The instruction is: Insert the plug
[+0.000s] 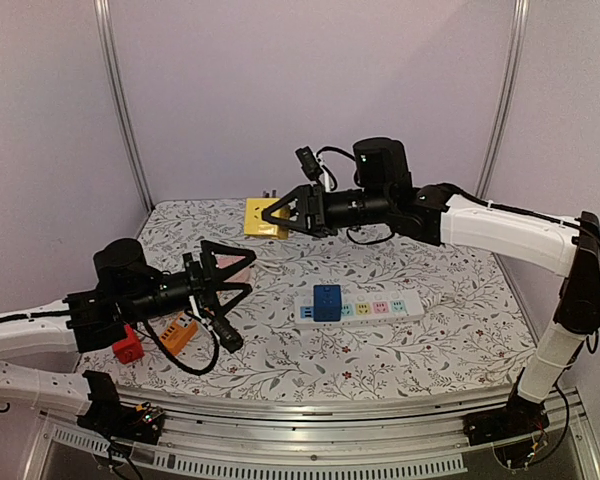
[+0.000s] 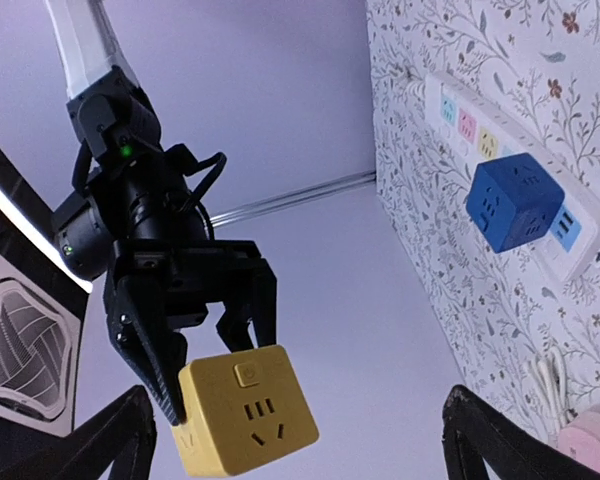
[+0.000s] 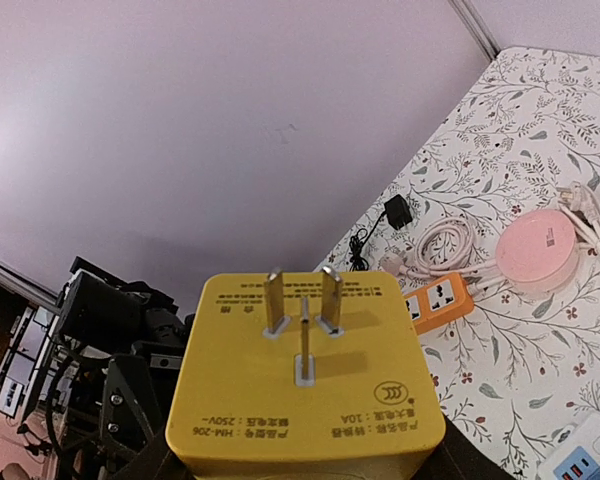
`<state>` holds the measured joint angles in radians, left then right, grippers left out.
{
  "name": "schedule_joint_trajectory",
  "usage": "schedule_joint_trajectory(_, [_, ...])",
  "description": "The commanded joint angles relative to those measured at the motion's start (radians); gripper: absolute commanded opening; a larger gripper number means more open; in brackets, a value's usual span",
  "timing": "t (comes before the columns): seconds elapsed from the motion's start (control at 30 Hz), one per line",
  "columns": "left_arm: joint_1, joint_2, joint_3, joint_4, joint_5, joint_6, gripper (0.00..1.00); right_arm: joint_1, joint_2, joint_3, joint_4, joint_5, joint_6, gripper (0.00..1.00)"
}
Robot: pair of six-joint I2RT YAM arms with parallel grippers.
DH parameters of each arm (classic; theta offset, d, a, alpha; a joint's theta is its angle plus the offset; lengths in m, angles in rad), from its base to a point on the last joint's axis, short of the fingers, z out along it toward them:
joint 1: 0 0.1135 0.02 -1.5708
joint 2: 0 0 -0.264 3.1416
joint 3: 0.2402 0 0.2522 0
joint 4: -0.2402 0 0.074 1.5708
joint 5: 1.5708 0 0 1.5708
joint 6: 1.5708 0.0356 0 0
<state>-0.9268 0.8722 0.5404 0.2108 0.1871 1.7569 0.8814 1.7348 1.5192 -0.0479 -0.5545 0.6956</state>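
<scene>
**Yellow plug cube held aloft, well apart from the white strip; prongs not facing it**

1. Nearest the bases, at the table's (image 1: 435, 350) left: 1 red cube adapter (image 1: 128, 347) and 1 orange power strip (image 1: 178, 333), just beside each other. Neither is being handled.
2. The left gripper (image 1: 242, 274) hangs above that area with its jaws spread wide and nothing between them. 1 pink round hub (image 3: 540, 245) lies just beyond it.
3. Mid-table: 1 white power strip (image 1: 380, 308), its long axis running left to right across the table. 1 blue cube adapter (image 1: 327, 302) is seated near its left end. Coloured sockets to the right of it look free; their exact number is too small to count.
4. Farthest back: the right gripper (image 1: 276, 216) pinches 1 yellow cube adapter (image 1: 260, 220) by 2 opposite sides, off the table.
5. The right wrist view shows the cube's 3 prongs (image 3: 302, 320) facing back toward that wrist. The left wrist view shows its socket face turned outward.

Governing relation: from the held cube, the white strip lies nearer the bases and to the right. The right arm has the plug, while the left gripper is closer to the strip's left end.

Judgement: the cube must be turned so its prongs face down before it can be lowered over a free socket.

Tally: 3 cube adapters, 2 strips, 1 hub.
</scene>
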Motion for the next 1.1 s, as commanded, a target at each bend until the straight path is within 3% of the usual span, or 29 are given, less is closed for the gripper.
schedule_joint_trajectory(0.0, [-0.015, 0.083, 0.012, 0.383, -0.172, 0.152, 1.00, 0.005, 0.016, 0.007, 0.080, -0.036, 0.136, 0.00])
schedule_joint_trajectory(0.2, [0.021, 0.050, -0.006, 0.315, -0.143, 0.143, 0.99, 0.003, -0.008, -0.006, 0.058, -0.086, 0.114, 0.00])
schedule_joint_trajectory(0.37, [0.122, -0.056, 0.082, -0.104, -0.060, 0.075, 0.99, 0.004, -0.016, 0.037, -0.114, -0.154, -0.011, 0.00])
schedule_joint_trajectory(0.47, [0.126, -0.043, 0.031, 0.025, -0.067, 0.141, 1.00, 0.004, -0.022, 0.014, -0.054, -0.185, 0.011, 0.00])
schedule_joint_trajectory(0.6, [0.123, 0.015, -0.010, 0.215, -0.023, 0.240, 1.00, 0.003, -0.009, -0.024, 0.191, -0.251, 0.210, 0.00])
schedule_joint_trajectory(0.87, [0.124, 0.098, 0.014, 0.379, -0.002, 0.267, 1.00, 0.015, -0.013, -0.028, 0.197, -0.240, 0.245, 0.00])
schedule_joint_trajectory(1.07, [0.129, 0.107, 0.045, 0.366, -0.012, 0.266, 0.99, 0.018, -0.014, -0.026, 0.197, -0.245, 0.242, 0.00])
